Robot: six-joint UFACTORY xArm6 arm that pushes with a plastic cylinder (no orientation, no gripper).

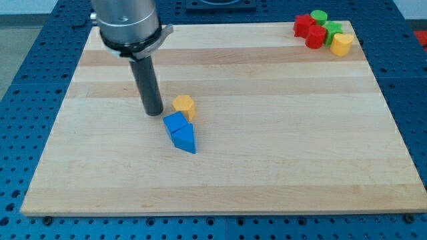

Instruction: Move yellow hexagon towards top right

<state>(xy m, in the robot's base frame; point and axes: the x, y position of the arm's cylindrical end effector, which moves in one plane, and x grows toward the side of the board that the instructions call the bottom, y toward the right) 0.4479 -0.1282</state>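
The yellow hexagon (184, 105) sits on the wooden board (267, 167), left of centre. Two blue blocks touch it from below: a blue cube-like block (175, 123) and a blue triangle (185, 140). My tip (154, 113) is on the board just to the left of the yellow hexagon, a small gap away, and beside the upper blue block.
A cluster sits at the board's top right corner: two red blocks (304, 25) (315, 37), a green cylinder (319, 16), a green block (332, 30) and a yellow block (341, 44). The board lies on a blue perforated table (40, 100).
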